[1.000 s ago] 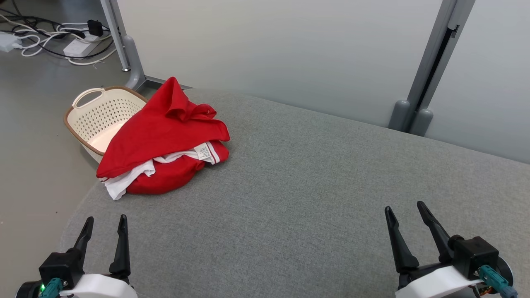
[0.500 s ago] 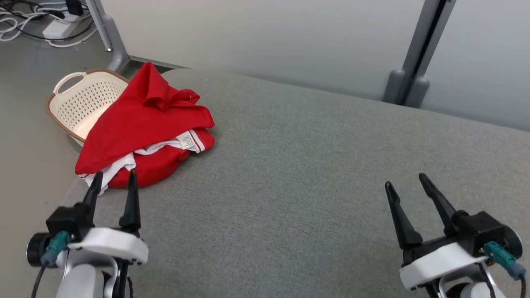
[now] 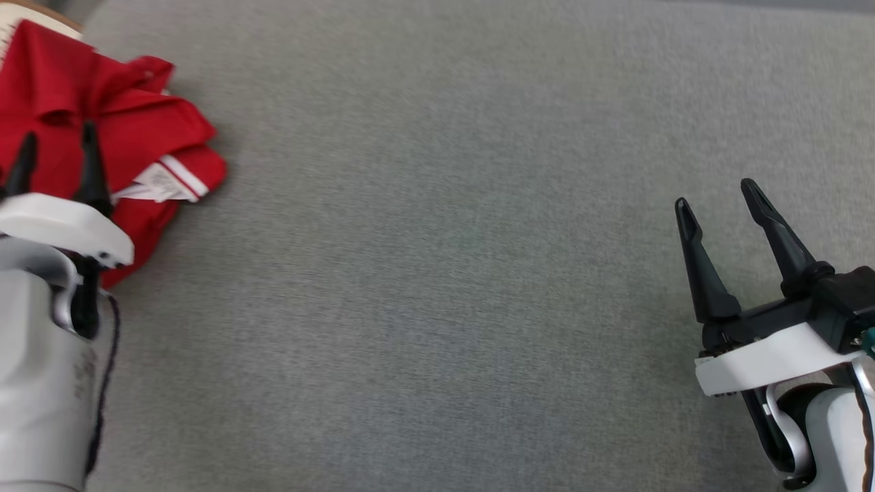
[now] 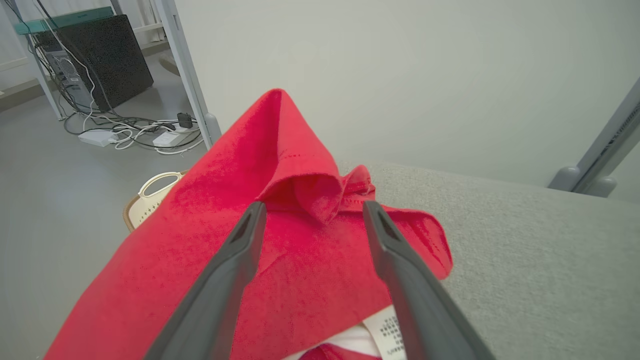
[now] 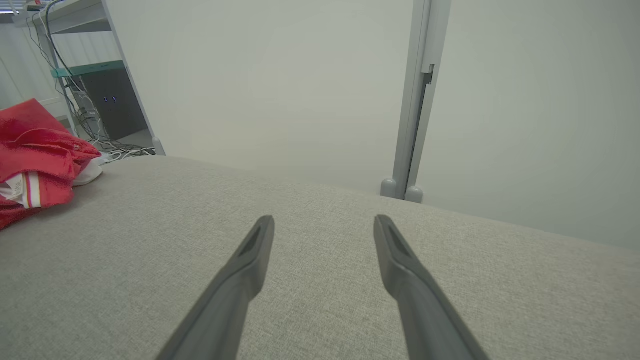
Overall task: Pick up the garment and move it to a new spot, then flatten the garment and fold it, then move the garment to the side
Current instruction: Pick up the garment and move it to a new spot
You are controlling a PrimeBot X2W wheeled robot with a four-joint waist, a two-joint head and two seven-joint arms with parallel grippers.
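Currently, the red garment (image 3: 143,123) lies crumpled at the far left edge of the grey worktop (image 3: 437,273). The left hand (image 3: 57,137) is held open just above it, with a raised fold framed between its fingers. The right hand (image 3: 716,195), also open, is positioned well apart over bare worktop. The pickup is therefore judged to fall to the left arm. No long axis can be made out in the heap.

I'm looking at a broad grey padded surface covered in woven fabric (image 3: 437,273), which lies flat and runs from the near side to the far side. At its far left lies a crumpled red cloth garment with white trim and a white label (image 3: 137,130), bunched into a heap. The garment's left side reaches past the surface's edge, over a cream perforated plastic basket (image 4: 150,192).
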